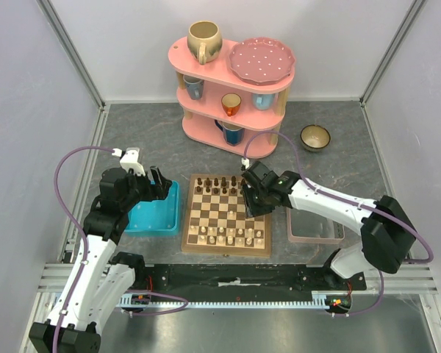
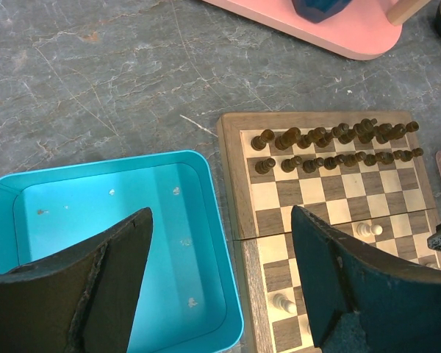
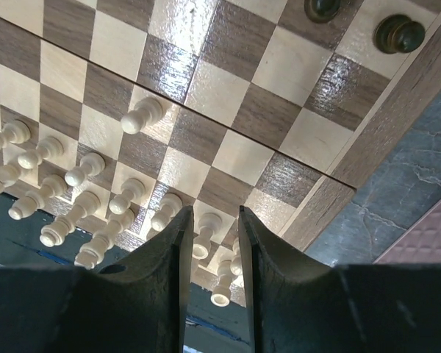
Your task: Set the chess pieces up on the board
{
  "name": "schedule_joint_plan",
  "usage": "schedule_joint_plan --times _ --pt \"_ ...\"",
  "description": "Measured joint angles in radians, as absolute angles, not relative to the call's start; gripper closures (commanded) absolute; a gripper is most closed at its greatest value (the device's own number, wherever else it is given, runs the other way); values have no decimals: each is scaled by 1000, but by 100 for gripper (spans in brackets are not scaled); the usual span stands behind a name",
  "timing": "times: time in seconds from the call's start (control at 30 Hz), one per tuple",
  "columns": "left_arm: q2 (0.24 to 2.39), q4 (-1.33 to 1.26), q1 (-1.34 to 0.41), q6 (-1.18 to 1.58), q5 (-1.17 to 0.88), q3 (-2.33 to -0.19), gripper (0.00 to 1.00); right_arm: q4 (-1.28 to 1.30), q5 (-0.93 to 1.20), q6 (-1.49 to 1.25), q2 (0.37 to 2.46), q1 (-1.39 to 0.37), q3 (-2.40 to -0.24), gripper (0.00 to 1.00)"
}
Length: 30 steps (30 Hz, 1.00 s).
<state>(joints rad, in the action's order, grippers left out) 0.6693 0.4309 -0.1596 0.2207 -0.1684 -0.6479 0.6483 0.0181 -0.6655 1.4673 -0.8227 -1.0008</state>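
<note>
The board (image 1: 217,211) is laid square on the bench (image 1: 132,140), just right of a turquoise tray (image 1: 151,218). Its fold seam is run left to right. The dark chessmen (image 1: 217,185) are ranked along its far edge. The cream pieces (image 1: 228,235) are gathered in its two near rows, all set upright with long axes vertical and rounded tops up. In the right wrist view they are seen tilted toward the lower left by the camera's angle. One cream pawn (image 3: 142,115) is stood alone, two ranks forward of the rest. The right gripper (image 3: 211,220) is held low over the board's right side, about midway from near to far edge, beyond the end of the cream rows. Its jaws are parted by a narrow slit only. A cream piece is seen in line with that slit, but whether it is grasped cannot be told. The left gripper (image 2: 220,283) is held over the tray's right part, beside the board's left edge. Its jaws are spread wide and released, with nothing between them.
</note>
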Motion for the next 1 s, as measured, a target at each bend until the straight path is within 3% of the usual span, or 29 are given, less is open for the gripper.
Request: schedule_joint_plan --times 1.0 --pt "659 431 -166 221 -168 -648 18 722 55 -665 1521 -923 -1005 59"
